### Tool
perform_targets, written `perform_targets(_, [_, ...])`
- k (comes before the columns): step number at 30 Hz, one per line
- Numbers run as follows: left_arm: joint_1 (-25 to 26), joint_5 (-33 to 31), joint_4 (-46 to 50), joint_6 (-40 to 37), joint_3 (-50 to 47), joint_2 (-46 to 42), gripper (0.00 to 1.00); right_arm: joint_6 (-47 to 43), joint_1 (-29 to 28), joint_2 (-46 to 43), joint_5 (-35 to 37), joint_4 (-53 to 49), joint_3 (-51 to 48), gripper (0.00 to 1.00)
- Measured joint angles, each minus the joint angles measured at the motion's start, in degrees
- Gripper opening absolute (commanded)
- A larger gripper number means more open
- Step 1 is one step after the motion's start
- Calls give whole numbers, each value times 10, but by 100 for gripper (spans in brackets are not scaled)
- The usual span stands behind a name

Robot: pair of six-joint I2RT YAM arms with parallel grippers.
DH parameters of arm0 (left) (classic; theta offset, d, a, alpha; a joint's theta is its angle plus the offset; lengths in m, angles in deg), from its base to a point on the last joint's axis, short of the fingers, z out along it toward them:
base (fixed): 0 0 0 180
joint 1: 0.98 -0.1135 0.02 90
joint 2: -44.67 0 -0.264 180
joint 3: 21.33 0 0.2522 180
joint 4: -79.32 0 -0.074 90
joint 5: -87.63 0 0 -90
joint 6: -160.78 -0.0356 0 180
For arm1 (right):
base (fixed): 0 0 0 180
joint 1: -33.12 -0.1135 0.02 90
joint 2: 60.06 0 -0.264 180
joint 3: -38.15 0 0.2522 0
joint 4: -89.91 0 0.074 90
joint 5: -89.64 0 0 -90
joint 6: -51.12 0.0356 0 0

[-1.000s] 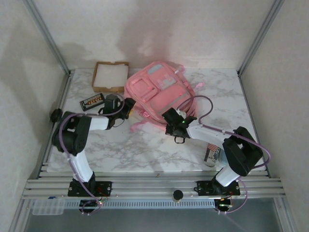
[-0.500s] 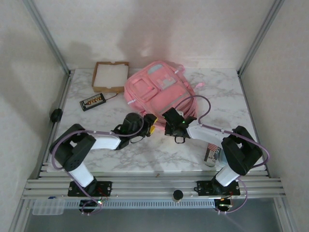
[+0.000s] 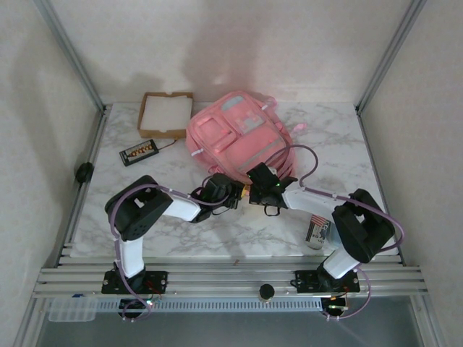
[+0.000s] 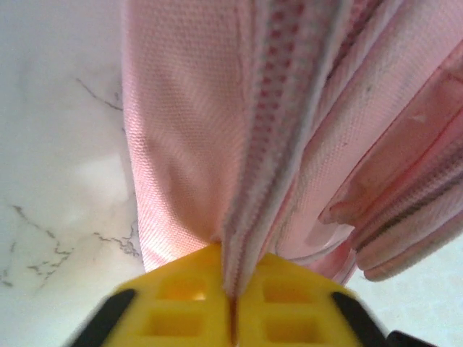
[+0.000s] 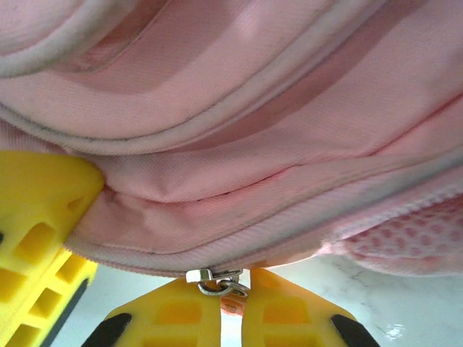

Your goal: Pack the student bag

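Pink student bag (image 3: 235, 134) lies flat toward the back of the marble bench (image 3: 340, 144). Both arms are right up at its near edge. The left gripper (image 4: 231, 289) has its jaws pinched tight on a fabric seam, and the right gripper (image 5: 231, 293) has its jaws clamped on a zip pull (image 5: 213, 278).
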Motion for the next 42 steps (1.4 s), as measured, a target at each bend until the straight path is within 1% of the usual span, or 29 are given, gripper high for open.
perform_targets(3, [0, -2, -1, 2, -13, -5, 0, -9, 20, -15, 6, -4, -3, 0])
perform_targets(6, [-4, -4, 10, -17, -39, -38, 0, -24, 45, -39, 5, -12, -4, 0])
perform_targets(9, [-22, -3, 52, -58, -68, -103, 0, -45, 74, -65, -2, -19, -6, 0])
perform_targets(11, [-45, 3, 92, -98, -96, -159, 0, -62, 103, -76, -5, -23, -6, 0])
perform_targets(14, [-95, 36, 165, -182, -116, -226, 0, -88, 124, -77, -28, -25, -6, 0])
perform_targets(16, [-134, 68, 219, -252, -108, -245, 0, -103, 122, -77, -57, -22, -5, 0])
perform_targets(19, [-202, 118, 296, -352, -86, -249, 0, -118, 118, -77, -101, -2, -4, 0])
perform_targets(23, [-304, 115, 398, -453, -74, -258, 0, -125, 109, -77, -108, 25, -4, 0])
perform_targets(24, [-322, 106, 414, -469, -74, -262, 8, -125, 99, -76, -105, 32, -4, 0])
perform_targets(26, [-346, 88, 440, -489, -74, -277, 17, -124, 86, -69, -110, 44, -4, 0])
perform_targets(28, [-346, 68, 461, -494, -75, -298, 43, -124, 75, -57, -123, 58, -4, 0])
perform_targets(30, [-335, 53, 471, -494, -75, -323, 52, -130, 71, -49, -137, 68, -5, 0])
perform_targets(31, [-327, 48, 471, -491, -75, -340, 54, -137, 71, -48, -142, 71, -6, 5])
perform_targets(33, [-313, 43, 469, -484, -76, -373, 56, -155, 72, -49, -160, 83, -10, 16])
perform_targets(34, [-306, 42, 462, -478, -79, -390, 57, -166, 72, -49, -175, 90, -13, 19])
perform_targets(36, [-290, 40, 451, -461, -83, -415, 61, -185, 72, -49, -210, 103, -22, 29])
perform_targets(38, [-267, 32, 444, -445, -83, -426, 61, -199, 72, -55, -234, 113, -38, 31])
perform_targets(40, [-240, 22, 447, -428, -83, -433, 61, -204, 75, -72, -243, 120, -64, 37])
perform_targets(42, [-218, 17, 442, -406, -93, -443, 61, -212, 80, -99, -247, 120, -91, 40])
